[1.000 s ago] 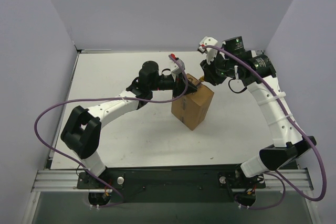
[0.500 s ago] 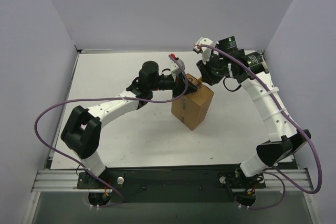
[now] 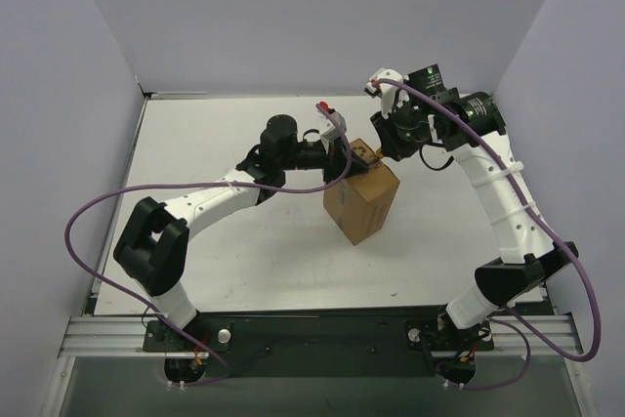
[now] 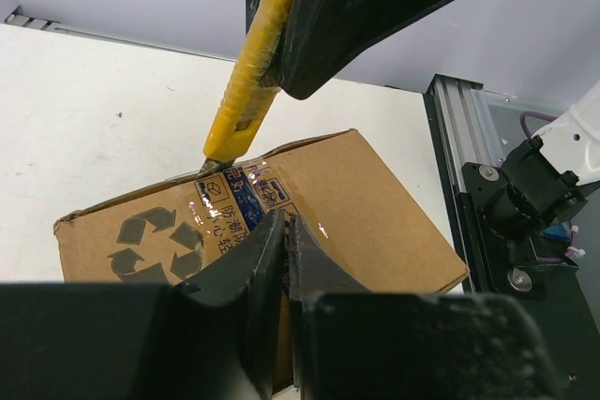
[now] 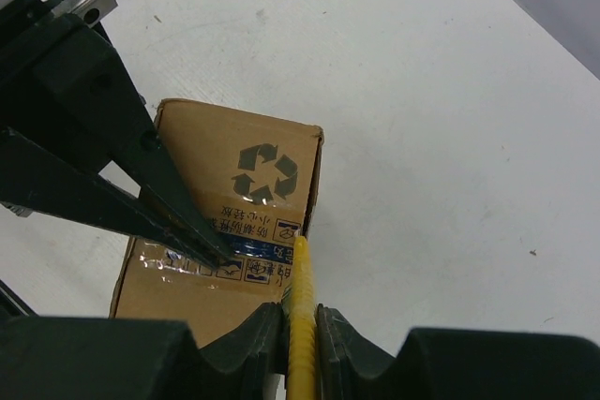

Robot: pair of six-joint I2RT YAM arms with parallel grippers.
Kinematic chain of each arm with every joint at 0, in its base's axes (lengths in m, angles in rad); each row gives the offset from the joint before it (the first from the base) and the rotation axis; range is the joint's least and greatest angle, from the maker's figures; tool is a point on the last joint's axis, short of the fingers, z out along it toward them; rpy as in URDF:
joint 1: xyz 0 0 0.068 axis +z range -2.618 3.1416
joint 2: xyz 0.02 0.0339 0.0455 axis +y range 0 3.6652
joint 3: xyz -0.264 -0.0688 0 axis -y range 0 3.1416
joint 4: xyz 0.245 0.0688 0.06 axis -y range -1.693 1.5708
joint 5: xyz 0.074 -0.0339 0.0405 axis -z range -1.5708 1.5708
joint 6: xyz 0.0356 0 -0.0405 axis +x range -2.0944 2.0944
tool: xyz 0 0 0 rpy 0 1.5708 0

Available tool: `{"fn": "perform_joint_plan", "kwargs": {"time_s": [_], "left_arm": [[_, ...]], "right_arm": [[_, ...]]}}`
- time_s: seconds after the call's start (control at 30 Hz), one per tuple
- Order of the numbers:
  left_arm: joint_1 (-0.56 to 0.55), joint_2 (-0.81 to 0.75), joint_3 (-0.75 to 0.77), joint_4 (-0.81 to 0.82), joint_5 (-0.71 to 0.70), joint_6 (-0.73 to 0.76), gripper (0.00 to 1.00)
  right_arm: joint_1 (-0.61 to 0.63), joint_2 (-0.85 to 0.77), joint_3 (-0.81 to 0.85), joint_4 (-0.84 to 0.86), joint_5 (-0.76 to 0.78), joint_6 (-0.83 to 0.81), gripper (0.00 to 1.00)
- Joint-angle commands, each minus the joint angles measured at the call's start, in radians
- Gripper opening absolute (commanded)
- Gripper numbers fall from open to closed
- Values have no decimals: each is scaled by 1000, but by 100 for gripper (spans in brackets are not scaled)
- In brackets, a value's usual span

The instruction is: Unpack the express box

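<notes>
The express box [image 3: 361,204], a brown carton with a taped top and a printed recycling mark, stands mid-table. It also shows in the left wrist view [image 4: 375,222] and the right wrist view [image 5: 244,166]. My right gripper [image 3: 379,150] [image 5: 300,311] is shut on a yellow utility knife [image 5: 302,278] [image 4: 248,72]. The knife's tip touches the taped seam at the box's top edge. My left gripper [image 3: 341,160] [image 4: 286,222] is shut, with its tips resting on the box top beside the tape. Its fingers [image 5: 141,185] show in the right wrist view.
The white table [image 3: 195,144] has purple walls on three sides. An aluminium rail [image 3: 312,334] with the arm bases runs along the near edge and shows in the left wrist view [image 4: 459,138]. Purple cables loop from both arms.
The right wrist has shifted a little over the box's far end with the knife. The box has moved slightly to the right. The left gripper stays on the box top.
</notes>
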Motion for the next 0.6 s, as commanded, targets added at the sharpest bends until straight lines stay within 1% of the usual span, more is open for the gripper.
{"fn": "perform_joint_plan", "kwargs": {"time_s": [0.0,0.13,0.2,0.23,0.27,0.3,0.33,0.37,0.4,0.47,0.57], "left_arm": [[2,75,-53,-205,-78,22,15],[-11,79,-50,-199,-90,20,12],[-14,76,-46,-188,-88,11,11],[-14,73,-43,-185,-90,11,13],[-11,69,-26,-186,-90,12,23],[4,52,-18,-186,-79,9,29],[18,43,-8,-180,-55,-1,32],[34,23,3,-138,-24,-20,34],[47,14,3,-107,31,-74,34],[80,-9,6,-47,74,-119,34],[86,-4,35,-82,137,-136,31]], "right_arm": [[8,-20,14,-155,-14,85,0],[13,6,32,-155,-8,200,0],[22,32,35,-150,-16,213,0],[46,41,41,-140,-5,211,0],[57,53,67,-136,1,204,0],[68,84,84,-136,7,201,0],[80,98,103,-135,12,199,0],[79,113,141,-133,12,198,0],[82,139,153,-135,9,198,0],[85,164,178,-135,6,196,0],[85,197,206,-135,-3,196,0]]}}
